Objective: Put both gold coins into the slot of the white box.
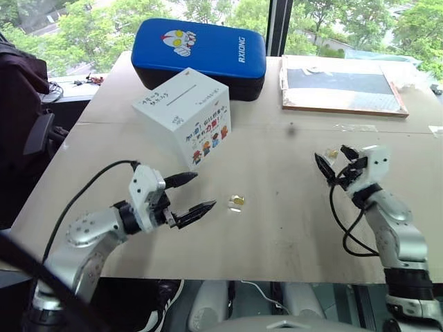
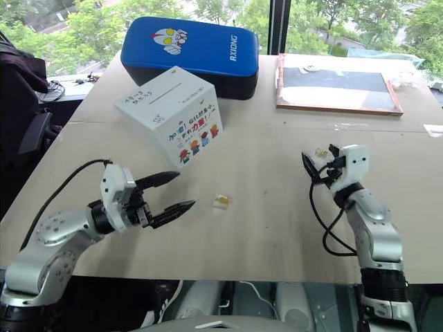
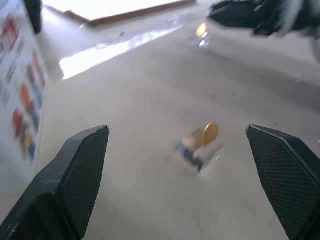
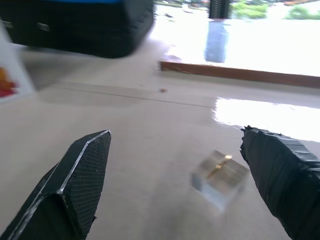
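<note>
Two open grippers hover over a pale wooden table, each facing a tiny shiny gold coin in a small clear plastic holder.

The left gripper, its black fingers spread wide and empty, points at one gold coin standing in its holder near the table's middle. The right gripper, also spread wide and holding nothing, sits close to the second gold coin. The white cardboard box with cartoon figures stands beyond the left gripper, its thin dark slot facing up, just before a blue padded case.
</note>
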Robot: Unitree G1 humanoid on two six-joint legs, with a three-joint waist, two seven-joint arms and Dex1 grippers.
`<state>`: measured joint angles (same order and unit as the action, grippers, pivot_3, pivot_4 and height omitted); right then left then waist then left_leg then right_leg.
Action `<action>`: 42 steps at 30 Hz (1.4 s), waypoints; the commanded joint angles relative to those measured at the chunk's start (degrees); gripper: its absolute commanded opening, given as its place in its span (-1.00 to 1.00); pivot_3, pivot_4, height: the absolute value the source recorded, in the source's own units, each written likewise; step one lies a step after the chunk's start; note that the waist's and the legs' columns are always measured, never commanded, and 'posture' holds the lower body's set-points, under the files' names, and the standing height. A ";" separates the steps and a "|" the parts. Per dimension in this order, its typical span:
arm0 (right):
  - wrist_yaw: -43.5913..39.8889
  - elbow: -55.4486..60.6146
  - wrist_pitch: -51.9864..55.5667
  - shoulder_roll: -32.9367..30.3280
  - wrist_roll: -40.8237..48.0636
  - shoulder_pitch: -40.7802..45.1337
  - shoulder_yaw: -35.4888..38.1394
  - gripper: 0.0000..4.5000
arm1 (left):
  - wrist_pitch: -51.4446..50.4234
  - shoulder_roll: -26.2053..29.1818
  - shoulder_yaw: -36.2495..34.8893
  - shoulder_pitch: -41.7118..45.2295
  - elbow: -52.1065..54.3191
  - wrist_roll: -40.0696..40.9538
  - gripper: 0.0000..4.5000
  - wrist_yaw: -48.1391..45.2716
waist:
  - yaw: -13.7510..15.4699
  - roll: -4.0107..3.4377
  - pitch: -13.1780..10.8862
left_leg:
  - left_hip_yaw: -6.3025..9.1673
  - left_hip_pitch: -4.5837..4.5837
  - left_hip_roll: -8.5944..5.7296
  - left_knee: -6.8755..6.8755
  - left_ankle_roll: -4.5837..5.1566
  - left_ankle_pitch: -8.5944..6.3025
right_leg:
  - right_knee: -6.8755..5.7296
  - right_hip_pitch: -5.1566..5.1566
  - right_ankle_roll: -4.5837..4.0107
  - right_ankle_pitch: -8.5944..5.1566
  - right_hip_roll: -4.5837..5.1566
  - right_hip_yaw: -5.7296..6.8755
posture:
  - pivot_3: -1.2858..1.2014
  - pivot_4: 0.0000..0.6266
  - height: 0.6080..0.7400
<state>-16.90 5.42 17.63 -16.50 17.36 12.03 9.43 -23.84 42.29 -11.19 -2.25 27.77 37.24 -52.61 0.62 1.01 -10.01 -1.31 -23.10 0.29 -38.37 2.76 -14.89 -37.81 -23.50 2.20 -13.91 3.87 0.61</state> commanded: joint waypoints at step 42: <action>-0.64 21.27 26.01 13.80 55.36 9.96 -3.83 -0.98 | -17.00 -25.35 -2.20 18.26 -4.06 52.66 1.00 33.48 | -1.32 0.04 0.01 | 0.12 0.08 -0.01 -0.03 0.02 0.00 | -0.11 0.09 0.18 0.11 -0.33 0.01 | 0.03 -0.52 1.00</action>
<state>-18.17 23.87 43.03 -2.68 68.91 21.30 5.47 -41.96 17.68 -12.92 15.31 23.01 86.03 -20.68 -0.70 1.05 -10.01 -1.20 -23.01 0.27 -38.40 2.78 -14.89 -37.92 -23.40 2.38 -13.81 3.54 0.62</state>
